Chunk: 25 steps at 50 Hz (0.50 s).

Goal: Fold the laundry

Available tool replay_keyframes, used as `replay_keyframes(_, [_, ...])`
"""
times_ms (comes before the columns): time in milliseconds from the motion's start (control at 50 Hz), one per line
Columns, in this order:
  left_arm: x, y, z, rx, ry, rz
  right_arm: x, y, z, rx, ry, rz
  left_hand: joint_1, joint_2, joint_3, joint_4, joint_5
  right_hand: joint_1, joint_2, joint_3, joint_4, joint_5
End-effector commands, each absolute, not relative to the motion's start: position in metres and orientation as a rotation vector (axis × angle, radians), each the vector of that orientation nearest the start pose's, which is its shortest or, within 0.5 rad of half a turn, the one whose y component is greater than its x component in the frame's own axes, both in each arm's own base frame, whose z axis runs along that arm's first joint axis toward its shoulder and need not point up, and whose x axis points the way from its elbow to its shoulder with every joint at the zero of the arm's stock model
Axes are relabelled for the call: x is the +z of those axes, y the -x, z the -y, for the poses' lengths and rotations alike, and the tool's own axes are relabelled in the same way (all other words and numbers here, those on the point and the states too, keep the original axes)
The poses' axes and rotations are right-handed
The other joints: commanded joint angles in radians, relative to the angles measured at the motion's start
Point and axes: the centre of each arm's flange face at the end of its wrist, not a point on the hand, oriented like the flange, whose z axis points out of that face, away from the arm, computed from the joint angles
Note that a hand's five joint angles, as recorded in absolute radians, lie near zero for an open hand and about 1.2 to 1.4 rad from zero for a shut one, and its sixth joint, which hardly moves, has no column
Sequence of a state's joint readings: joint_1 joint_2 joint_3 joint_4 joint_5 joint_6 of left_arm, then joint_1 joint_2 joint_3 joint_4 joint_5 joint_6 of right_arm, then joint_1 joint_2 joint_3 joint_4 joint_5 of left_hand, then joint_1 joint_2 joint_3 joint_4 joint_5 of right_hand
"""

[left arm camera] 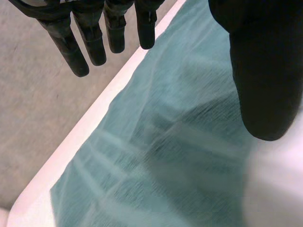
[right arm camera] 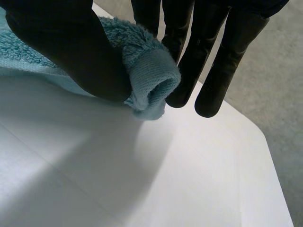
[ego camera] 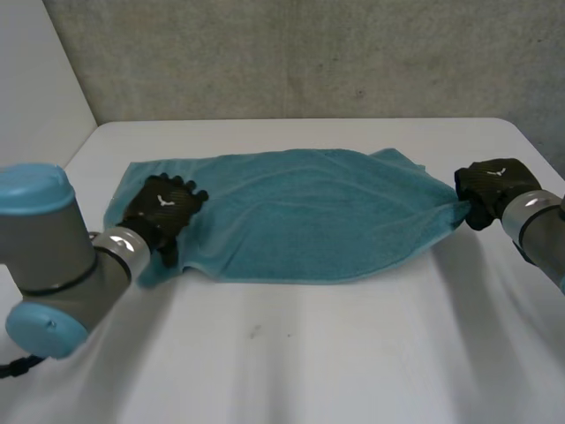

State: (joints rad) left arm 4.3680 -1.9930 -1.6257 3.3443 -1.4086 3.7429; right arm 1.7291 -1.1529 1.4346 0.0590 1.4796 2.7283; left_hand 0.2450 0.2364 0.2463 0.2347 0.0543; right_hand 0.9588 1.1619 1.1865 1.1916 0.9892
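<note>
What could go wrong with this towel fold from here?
The right hand pinches a rolled corner of the towel between thumb and fingers, so a pull might slip it free. The left hand is over the other end with straight fingers, gripping nothing; lifting one-sided could drag or bunch it.

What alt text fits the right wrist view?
The right hand pinches a rolled, hemmed edge of a teal towel between its thumb and straight fingers, over the white table. The rest of the towel trails away behind the thumb.
</note>
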Motion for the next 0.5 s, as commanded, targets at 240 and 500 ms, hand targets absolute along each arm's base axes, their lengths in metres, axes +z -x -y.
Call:
replay_keyframes(240, [0.125, 0.287, 0.268, -1.917, -1.237, -2.051, 0.199, -0.169, 0.344, -1.842, 0.726, -2.568, 0.048, 0.056, 0.046, 0.058, 0.064, 0.437, 0.234, 0.210, 0.205, 0.233])
replay_keyframes(500, [0.117, 0.284, 0.276, -1.877, -1.182, -2.058, 0.201, -0.145, 0.357, -1.880, 0.661, -2.619, 0.218, 0.226, 0.216, 0.228, 0.234, 0.437, 0.234, 0.210, 0.205, 0.233])
